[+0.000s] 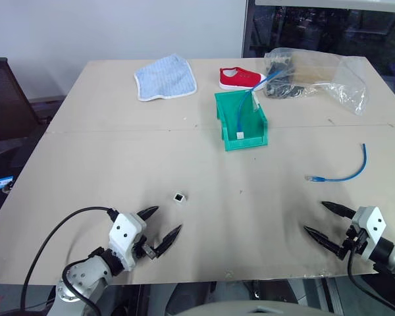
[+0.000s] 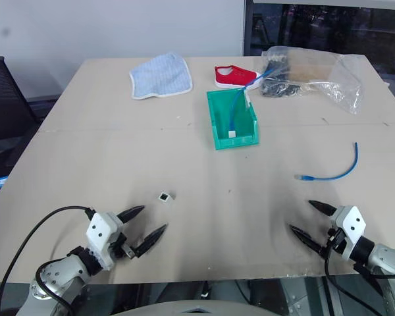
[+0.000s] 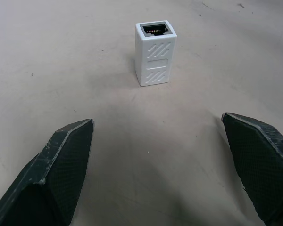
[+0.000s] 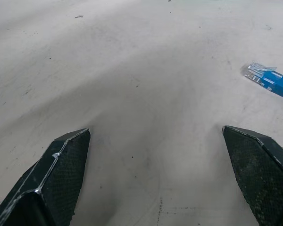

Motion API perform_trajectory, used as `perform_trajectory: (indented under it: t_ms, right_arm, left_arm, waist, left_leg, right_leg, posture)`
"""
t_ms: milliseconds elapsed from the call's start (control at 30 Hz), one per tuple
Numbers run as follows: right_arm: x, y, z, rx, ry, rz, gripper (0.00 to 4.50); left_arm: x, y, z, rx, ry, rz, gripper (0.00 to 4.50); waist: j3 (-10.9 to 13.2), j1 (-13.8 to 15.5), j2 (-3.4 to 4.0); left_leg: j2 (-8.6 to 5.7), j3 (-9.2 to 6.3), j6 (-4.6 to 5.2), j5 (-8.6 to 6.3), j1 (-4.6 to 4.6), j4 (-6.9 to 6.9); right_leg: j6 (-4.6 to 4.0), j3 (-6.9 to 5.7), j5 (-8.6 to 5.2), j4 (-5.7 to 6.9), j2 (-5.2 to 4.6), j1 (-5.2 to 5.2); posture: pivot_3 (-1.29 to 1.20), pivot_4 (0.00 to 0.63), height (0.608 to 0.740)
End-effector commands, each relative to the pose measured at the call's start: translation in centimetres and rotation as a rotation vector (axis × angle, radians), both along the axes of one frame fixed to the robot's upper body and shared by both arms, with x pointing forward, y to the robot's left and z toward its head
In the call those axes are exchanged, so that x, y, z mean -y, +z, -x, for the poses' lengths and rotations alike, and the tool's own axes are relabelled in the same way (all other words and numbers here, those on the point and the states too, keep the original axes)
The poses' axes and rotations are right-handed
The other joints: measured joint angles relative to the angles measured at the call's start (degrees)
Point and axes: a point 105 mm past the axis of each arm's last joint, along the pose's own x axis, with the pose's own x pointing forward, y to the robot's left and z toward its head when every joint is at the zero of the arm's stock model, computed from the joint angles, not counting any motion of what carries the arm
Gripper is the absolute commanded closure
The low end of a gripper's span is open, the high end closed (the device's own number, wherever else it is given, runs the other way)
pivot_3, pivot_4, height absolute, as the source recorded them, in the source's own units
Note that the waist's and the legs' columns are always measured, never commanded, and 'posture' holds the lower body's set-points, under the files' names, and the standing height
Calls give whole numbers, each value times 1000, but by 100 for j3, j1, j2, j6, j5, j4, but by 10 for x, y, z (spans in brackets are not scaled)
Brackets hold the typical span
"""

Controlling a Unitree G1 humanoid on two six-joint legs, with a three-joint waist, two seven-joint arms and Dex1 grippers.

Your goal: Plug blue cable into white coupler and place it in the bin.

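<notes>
The white coupler (image 1: 178,196) stands upright on the tan table, socket face up, a short way beyond my left gripper (image 1: 169,218). That gripper is open and empty; in the left wrist view the coupler (image 3: 155,54) sits ahead of the gap between the fingers. The blue cable (image 1: 345,172) lies curved on the table at the right, its clear plug (image 4: 262,73) pointing left. My right gripper (image 1: 315,216) is open and empty, just short of the plug. The green bin (image 1: 240,120) stands mid-table farther back and holds another blue cable with a white piece on its end.
A blue striped cloth (image 1: 165,77), a red shoe (image 1: 239,78) and a clear plastic bag (image 1: 316,76) lie along the far side behind the bin. A black chair (image 1: 6,99) stands off the table's left. Both grippers are close to the table's near edge.
</notes>
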Motion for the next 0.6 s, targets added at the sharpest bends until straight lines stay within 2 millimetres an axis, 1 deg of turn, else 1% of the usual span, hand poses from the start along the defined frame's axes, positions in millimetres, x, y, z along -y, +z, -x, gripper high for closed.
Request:
perform_trajectory:
  t_ms: [33,600]
  right_arm:
    - [2,10,-1,52,-6,5,89]
    - [6,10,-3,63,3,22,89]
  left_arm:
    - [1,0,2,1,-23,-8,0]
    - [-9,4,5,7,-30,14,0]
  waist:
    - [0,0,0]
    - [-3,-1,4]
  left_leg:
    - [0,0,0,0,0,0]
    - [0,1,1,0,1,0]
  right_leg:
    - [0,0,0,0,0,0]
    - [0,2,0,0,0,0]
  posture:
    - [0,150,740]
    - [0,150,740]
